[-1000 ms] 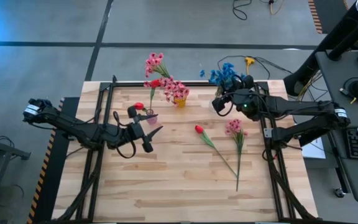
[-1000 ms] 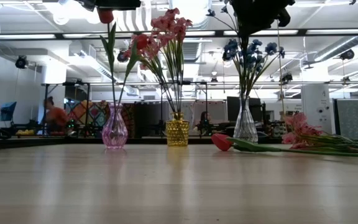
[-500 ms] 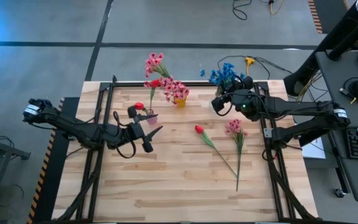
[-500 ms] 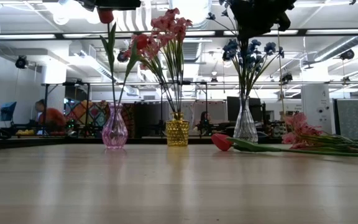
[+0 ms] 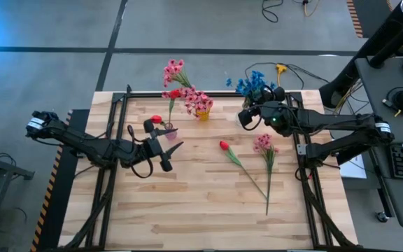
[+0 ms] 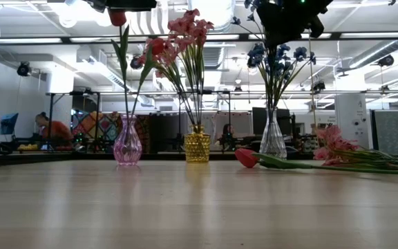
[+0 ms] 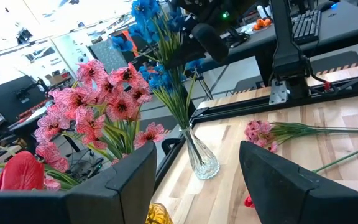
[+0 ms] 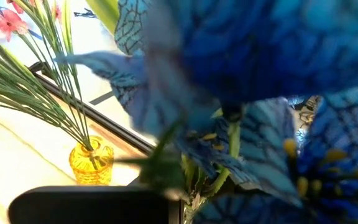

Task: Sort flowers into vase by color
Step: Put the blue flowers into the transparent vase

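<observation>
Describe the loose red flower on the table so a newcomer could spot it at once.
Start at the wooden table and find the three vases along its far edge. Just in front of the clear vase holding blue flowers, two stems lie flat. The red flower is the single tulip-like bud, beside the pink flower with clustered blooms.

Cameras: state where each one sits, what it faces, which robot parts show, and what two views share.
High: overhead, facing down on the table; both arms, left gripper, right gripper.
Low: table height, facing three vases; gripper bodies at top.
Left wrist: behind open fingers, facing clear vase.
Right wrist: pressed against blue flowers; one finger shows.
Shared: yellow vase, low and right wrist.
</observation>
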